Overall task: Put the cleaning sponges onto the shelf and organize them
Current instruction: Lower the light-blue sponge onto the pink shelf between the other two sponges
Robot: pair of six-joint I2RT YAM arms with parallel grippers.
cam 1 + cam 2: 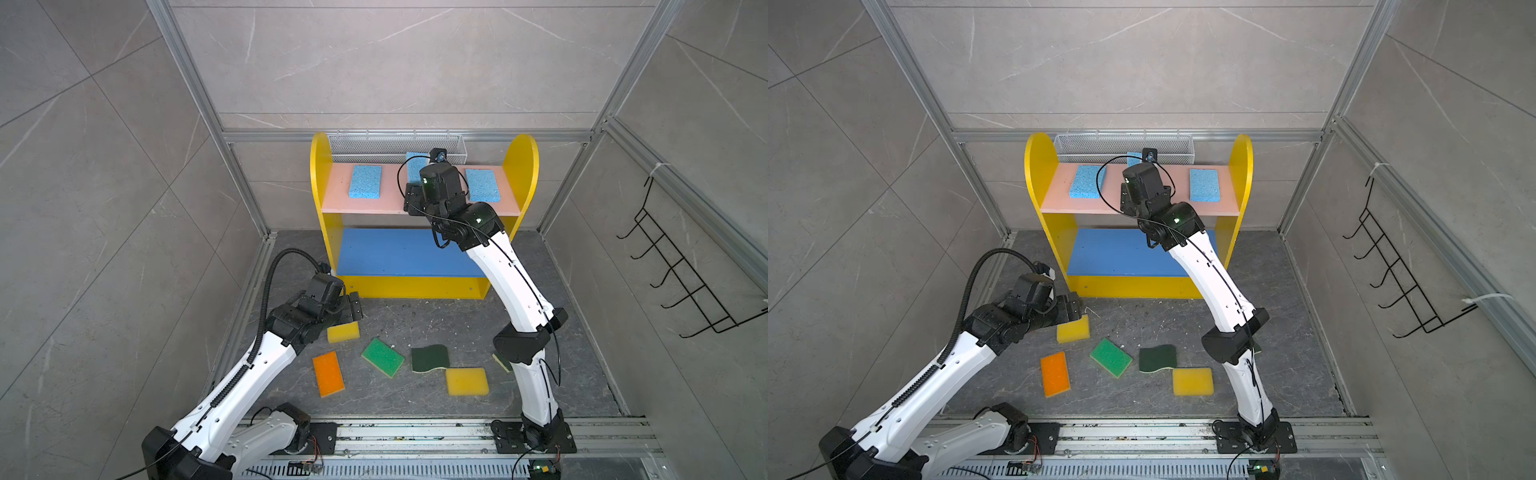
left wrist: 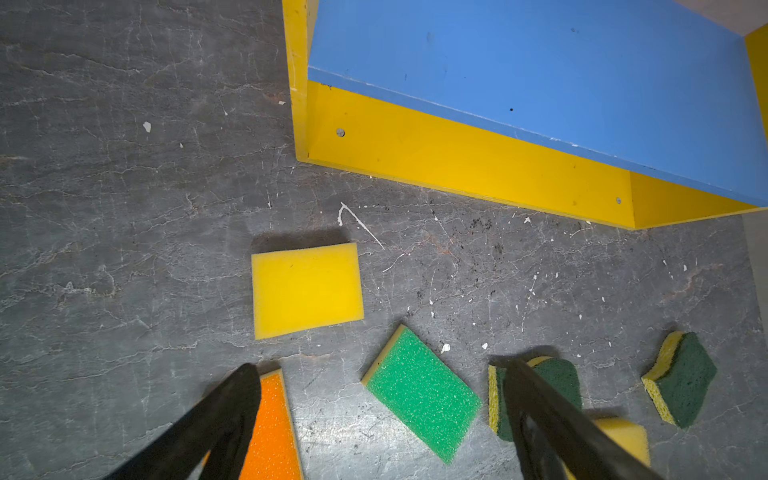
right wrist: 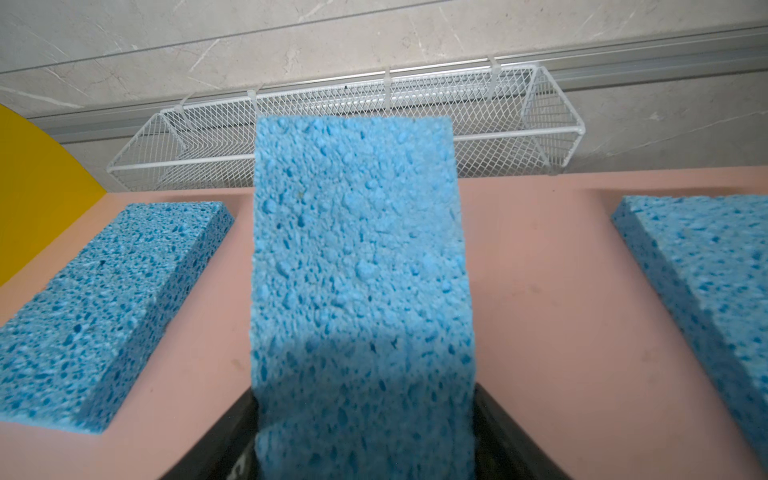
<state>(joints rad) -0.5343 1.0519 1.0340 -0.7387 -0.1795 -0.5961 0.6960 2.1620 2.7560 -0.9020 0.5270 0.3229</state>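
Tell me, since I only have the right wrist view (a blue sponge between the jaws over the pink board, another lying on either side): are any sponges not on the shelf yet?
Observer: Six lie on the floor: the yellow sponge nearest the shelf, a second yellow sponge, an orange sponge, a bright green sponge, a dark green scourer and a second scourer.
Operator: And the left arm?
Observer: The left gripper hangs by the yellow sponge nearest the shelf, jaws open, empty.
Operator: Lower boards?
Observer: No sponge shows on the blue board.

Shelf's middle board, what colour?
The middle board is blue, clearest in the left wrist view.
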